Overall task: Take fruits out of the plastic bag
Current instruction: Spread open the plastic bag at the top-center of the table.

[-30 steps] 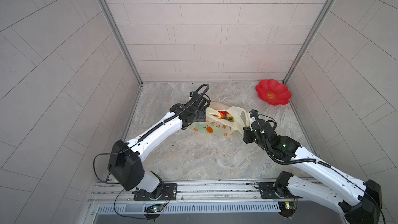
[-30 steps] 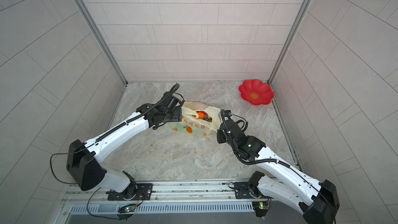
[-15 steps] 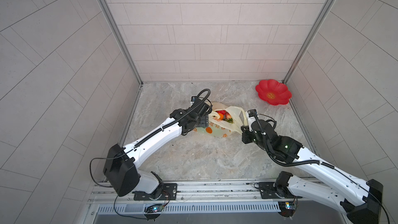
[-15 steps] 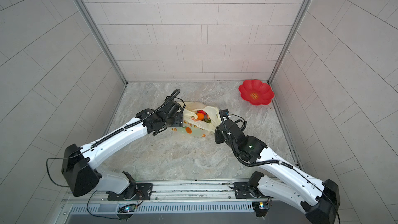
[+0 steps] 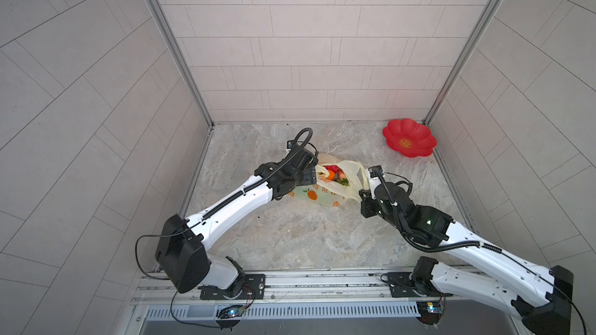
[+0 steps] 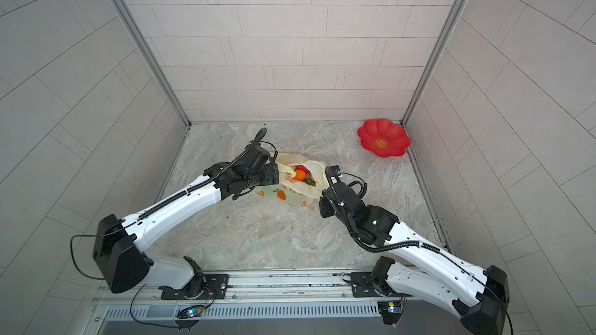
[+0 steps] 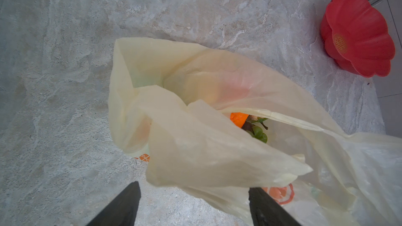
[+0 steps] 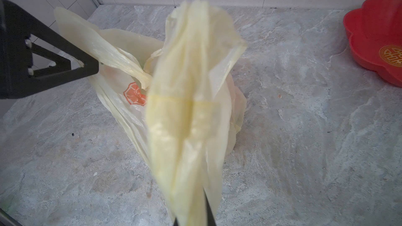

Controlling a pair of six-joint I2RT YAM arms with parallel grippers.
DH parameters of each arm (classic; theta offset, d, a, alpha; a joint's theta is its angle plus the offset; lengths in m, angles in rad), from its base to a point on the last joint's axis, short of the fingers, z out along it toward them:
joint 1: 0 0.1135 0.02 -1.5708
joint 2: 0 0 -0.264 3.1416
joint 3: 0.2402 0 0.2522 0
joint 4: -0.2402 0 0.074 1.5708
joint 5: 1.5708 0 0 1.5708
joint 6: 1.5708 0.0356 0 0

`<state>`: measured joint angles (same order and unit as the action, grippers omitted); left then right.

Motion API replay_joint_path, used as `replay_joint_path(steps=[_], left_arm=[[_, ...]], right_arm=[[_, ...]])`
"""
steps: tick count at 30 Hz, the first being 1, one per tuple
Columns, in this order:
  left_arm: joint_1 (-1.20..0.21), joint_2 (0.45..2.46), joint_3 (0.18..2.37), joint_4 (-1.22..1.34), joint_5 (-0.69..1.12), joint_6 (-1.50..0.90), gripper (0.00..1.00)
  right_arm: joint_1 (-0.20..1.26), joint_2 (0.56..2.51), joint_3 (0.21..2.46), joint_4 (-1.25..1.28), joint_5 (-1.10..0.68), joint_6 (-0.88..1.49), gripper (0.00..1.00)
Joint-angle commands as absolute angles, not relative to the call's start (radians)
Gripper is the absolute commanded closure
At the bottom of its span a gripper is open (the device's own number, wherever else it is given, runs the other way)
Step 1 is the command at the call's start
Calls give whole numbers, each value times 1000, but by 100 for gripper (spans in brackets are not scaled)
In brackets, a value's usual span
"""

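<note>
Marble tabletop [image 5: 290, 236]: plastic bag [image 5: 324, 197], red plate [image 5: 419, 136].

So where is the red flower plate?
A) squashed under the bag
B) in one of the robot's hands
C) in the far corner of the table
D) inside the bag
C: the red flower plate sits in the far corner of the table, well apart from the plastic bag.

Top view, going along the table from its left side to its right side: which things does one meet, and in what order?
left gripper → plastic bag → right gripper → red flower-shaped plate. The fruits lie inside the plastic bag, so they have no place of their own in this order.
</note>
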<state>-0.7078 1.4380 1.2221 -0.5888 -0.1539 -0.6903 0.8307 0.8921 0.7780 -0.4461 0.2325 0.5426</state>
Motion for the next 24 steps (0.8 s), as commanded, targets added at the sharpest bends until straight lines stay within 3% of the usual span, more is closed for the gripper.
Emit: replay_joint_path(steps=[1,9,13,19,24], left_arm=[[-690,1483,1223,-591,-171,-710,16],[-583,1540,1187,-551,-195,-707,20],[-509,1508,1101,-508,-161,-719,28],[-399,1405,888,-354,-21,-799,51],[-344,1365,747,-258,55,-843,54]], right_arm=[[842,886,795,-458,261,542,100],[845,869,784,-462,275,534,100],[844,879,786,-479,325,549,100],[813,889,736,-428,316,569,100],[730,974,627,-300,185,637,100]])
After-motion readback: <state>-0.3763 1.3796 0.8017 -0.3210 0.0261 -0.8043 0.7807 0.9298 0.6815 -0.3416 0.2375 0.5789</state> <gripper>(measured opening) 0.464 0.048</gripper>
